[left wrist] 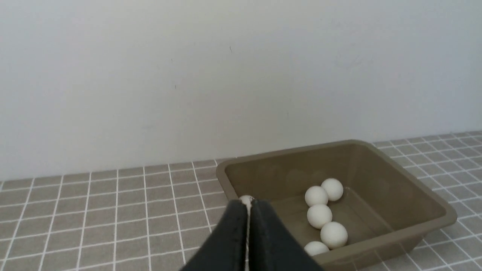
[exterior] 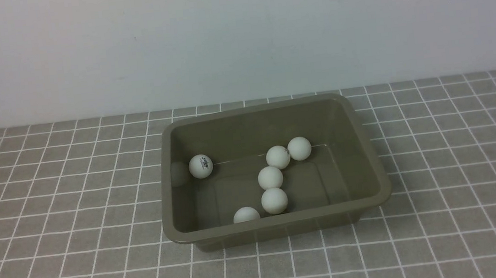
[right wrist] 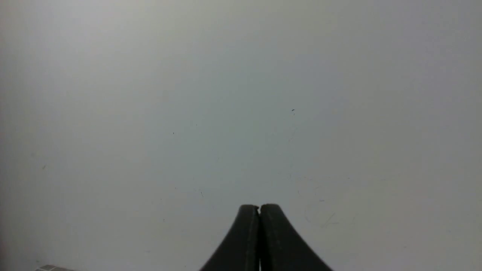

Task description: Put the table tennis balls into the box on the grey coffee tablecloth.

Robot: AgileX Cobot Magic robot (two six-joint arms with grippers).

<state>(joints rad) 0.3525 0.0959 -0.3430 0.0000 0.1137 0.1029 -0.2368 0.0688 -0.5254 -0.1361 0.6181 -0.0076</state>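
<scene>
All six table tennis balls (exterior: 270,177) lay inside the box (exterior: 311,217) on the grey coffee tablecloth (exterior: 51,201). Left gripper (left wrist: 248,205) and right gripper (right wrist: 259,209) were both closed, empty.

six balls (exterior: 271,178) in box (exterior: 369,154), box centred on tablecloth (exterior: 53,214)

Cloth (exterior: 54,224) fills the lower part of the front view: grey-brown, with thin white lines marking small squares, lying flat. One box (exterior: 285,227) sits right on it, just right of centre, a touch skewed to the grid, its near rim lower-middle. Cloth shows on every side of it.
</scene>
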